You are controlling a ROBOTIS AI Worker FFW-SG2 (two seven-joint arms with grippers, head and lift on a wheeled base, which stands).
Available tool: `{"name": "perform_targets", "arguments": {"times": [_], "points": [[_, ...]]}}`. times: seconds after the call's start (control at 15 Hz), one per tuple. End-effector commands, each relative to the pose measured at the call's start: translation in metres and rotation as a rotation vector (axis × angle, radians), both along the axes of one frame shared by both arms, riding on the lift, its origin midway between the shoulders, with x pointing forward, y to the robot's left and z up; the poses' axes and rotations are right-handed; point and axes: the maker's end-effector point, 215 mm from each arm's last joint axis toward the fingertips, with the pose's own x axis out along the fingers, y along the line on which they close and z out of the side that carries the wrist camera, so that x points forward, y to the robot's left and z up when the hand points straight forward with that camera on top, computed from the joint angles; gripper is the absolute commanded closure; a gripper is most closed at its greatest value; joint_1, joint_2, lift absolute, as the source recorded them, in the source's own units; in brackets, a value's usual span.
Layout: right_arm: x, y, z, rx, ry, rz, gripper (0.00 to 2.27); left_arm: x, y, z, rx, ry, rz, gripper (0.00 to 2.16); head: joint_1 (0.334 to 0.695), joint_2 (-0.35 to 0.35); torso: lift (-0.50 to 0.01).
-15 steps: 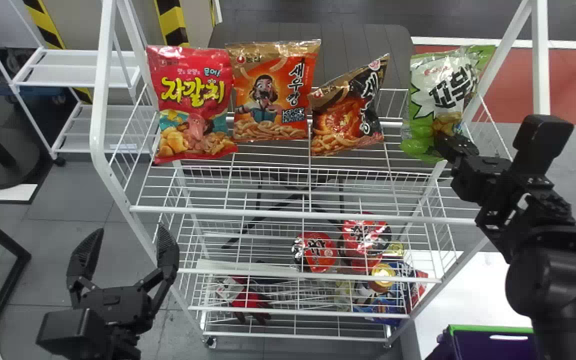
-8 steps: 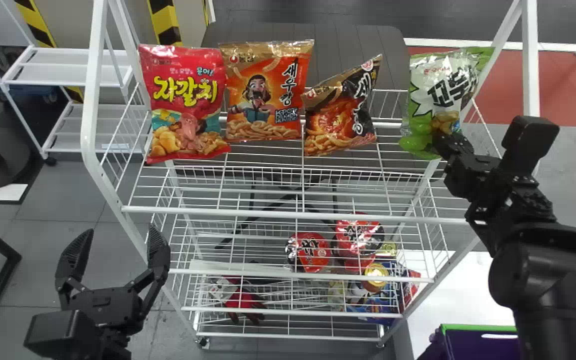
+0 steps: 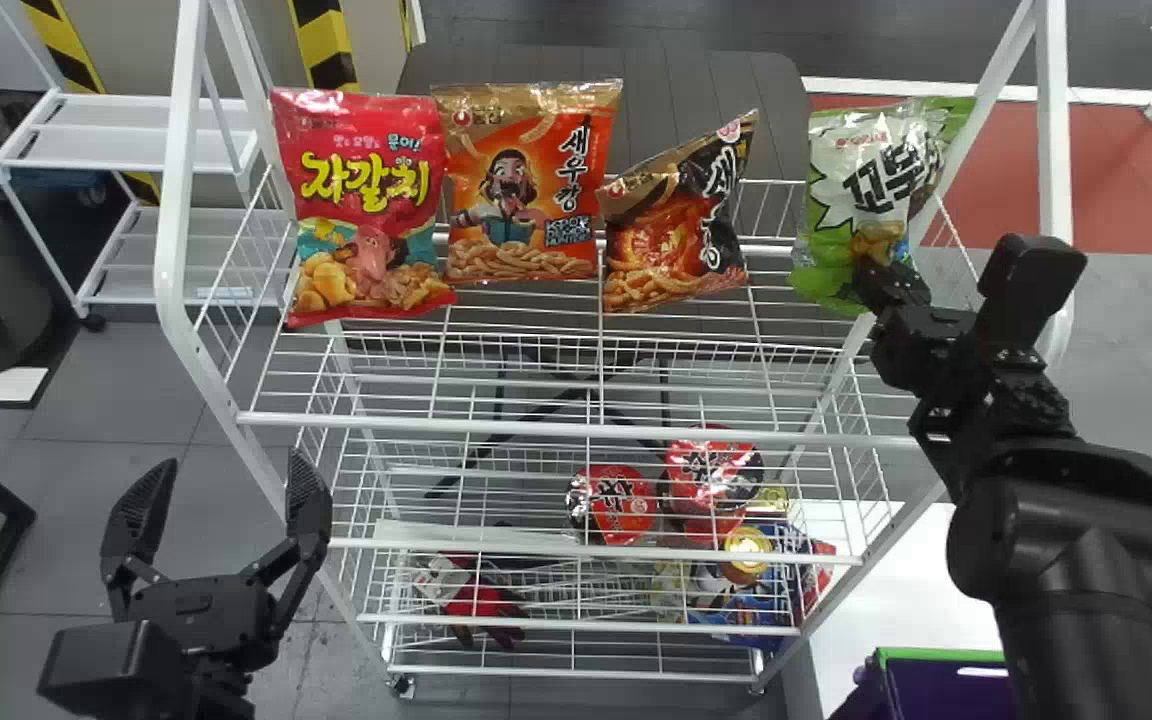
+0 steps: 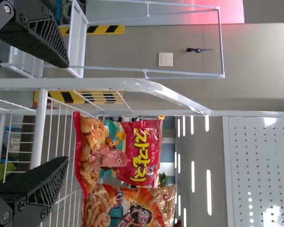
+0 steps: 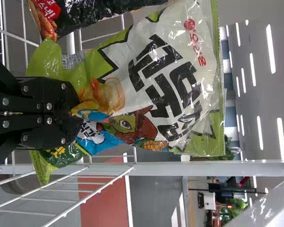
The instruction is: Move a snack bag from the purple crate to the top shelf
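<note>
Your right end effector point(image 3: 886, 287) has the green-and-white snack bag point(image 3: 866, 190) pinched near its lower end, the film bunched between the pressed fingers. The bag is roughly upright at the right end of the top shelf point(image 3: 576, 430); you can't tell whether its bottom touches the wire. To its left stands the black snack bag point(image 3: 681, 225), apart from it, then the orange snack bag point(image 3: 526, 190) and the red snack bag point(image 3: 361, 210). The purple crate point(image 3: 946, 695) sits down on the right. Your left end effector point(image 3: 224, 480) waits, spread, by the shelf's left front.

You look to be at the placing step. Next, settle the bag's bottom on the wire, square it with the row, then ease the fingers apart and back straight out, so the film doesn't drag and topple it.
</note>
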Motion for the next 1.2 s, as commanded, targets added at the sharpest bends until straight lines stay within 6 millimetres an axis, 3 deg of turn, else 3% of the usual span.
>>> {"name": "perform_targets", "arguments": {"times": [0.0, 0.27, 0.33, 0.6, 0.87, 1.13], "points": [[0.002, 0.001, -0.005, 0.003, 0.001, 0.0, 2.02, 0.0, 0.0, -0.001, -0.001, 0.003, 0.001, 0.13, 0.695, -0.035, 0.001], [0.0, -0.001, -0.011, 0.001, 0.01, -0.006, 2.0, 0.0, 0.001, -0.002, 0.0, 0.004, 0.001, 0.13, 0.695, -0.034, 0.001], [0.0, -0.003, -0.013, -0.001, 0.015, -0.012, 1.88, 0.0, 0.0, -0.001, -0.001, 0.003, 0.001, 0.13, 0.695, -0.034, 0.001], [-0.001, -0.007, -0.016, -0.008, 0.029, -0.03, 0.67, 0.0, 0.0, -0.001, 0.001, 0.003, 0.0, 0.13, 0.695, -0.041, 0.001], [0.0, -0.006, -0.019, -0.011, 0.042, -0.026, 0.3, 0.0, 0.001, -0.001, 0.001, 0.003, 0.002, 0.13, 0.695, -0.042, 0.001], [-0.002, -0.003, -0.023, -0.01, 0.051, -0.021, 0.17, 0.0, 0.0, 0.0, 0.0, 0.001, 0.002, 0.13, 0.695, -0.041, 0.001]]}}
